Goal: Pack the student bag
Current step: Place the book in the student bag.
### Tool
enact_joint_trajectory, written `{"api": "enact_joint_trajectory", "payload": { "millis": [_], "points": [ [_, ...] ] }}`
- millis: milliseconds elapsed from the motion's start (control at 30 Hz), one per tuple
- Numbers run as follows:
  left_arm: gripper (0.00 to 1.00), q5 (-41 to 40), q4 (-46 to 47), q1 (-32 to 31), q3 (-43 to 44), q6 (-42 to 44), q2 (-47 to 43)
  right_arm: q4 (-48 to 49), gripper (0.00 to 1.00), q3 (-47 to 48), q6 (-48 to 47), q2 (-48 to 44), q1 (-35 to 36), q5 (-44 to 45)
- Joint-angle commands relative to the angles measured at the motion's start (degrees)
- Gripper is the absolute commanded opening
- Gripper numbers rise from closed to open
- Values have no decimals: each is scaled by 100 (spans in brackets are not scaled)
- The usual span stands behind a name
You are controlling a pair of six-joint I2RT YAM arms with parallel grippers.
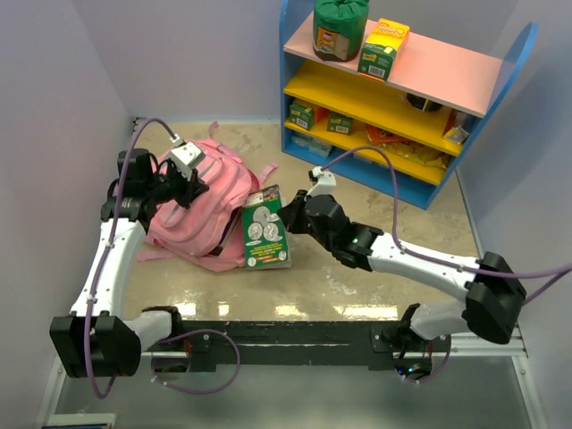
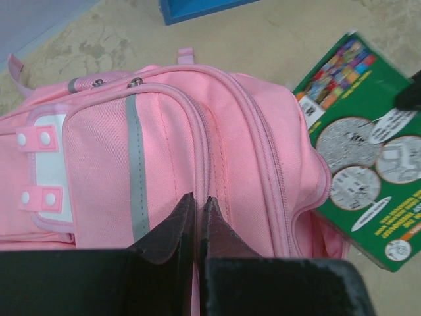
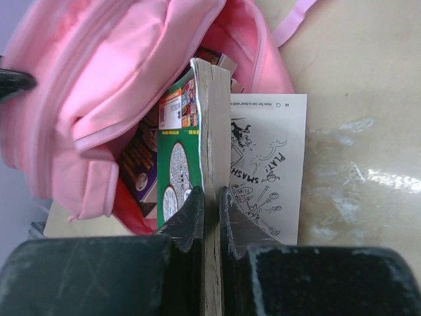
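Student bag (image 1: 201,214) lies left of centre on the counter (image 1: 357,290), mouth open, some item already inside; left gripper (image 2: 197,199) closed, pinching its fabric; right gripper (image 3: 210,192) clamped on a green book (image 1: 265,234), far end at the mouth, not fully in; packing judged partway.

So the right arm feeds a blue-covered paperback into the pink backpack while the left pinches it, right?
No, the cover is green, not blue. The right wrist view shows the right end effector shut on the green-covered paperback book at the mouth of the soft pink fabric backpack; the left end effector pinches it.
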Motion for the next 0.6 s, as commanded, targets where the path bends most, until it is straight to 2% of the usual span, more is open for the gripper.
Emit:
{"api": "enact_joint_trajectory", "payload": {
  "millis": [0,167,333,567],
  "points": [
    [0,1006,308,-16,326,149,-402,1180,0,262,537,582,-187,-679],
    [0,1041,273,-16,326,131,-376,1943,0,306,784,1120,-319,-979],
    [0,1024,211,-16,274,202,-358,2288,0,270,994,1331,-407,-1058],
    [0,1287,334,-24,256,-132,-314,2341,0,700,1776,1972,-486,-496]
  ]
}}
